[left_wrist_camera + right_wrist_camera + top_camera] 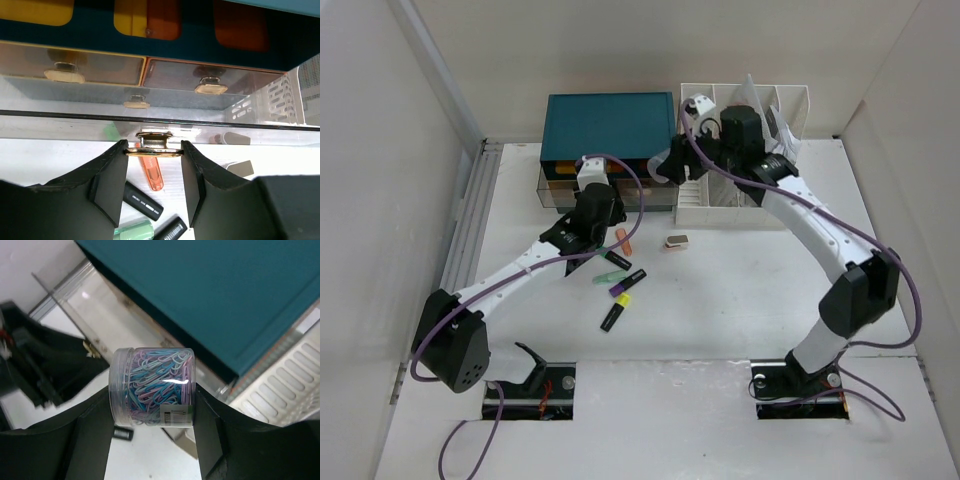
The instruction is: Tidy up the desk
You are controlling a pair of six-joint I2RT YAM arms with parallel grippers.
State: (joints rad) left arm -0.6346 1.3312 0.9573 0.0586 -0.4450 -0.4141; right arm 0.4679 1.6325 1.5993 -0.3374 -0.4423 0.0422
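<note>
Brass drawer knob [153, 136] sits pinched in the left gripper [153, 150]; the right gripper [150, 410] clamps a probably light, slick paperclip jar [152, 385] by its sides near the teal drawer box [210, 295]. Highlighters [620, 288] litter the stiff white desk [740, 300] beneath.

Desk surface [740, 300]: matte white, flat, rectangular.
It lies level, filling most of the top view from 12 to 6 o'clock, with two rectangular notches cut into its 6 o'clock edge.
</note>
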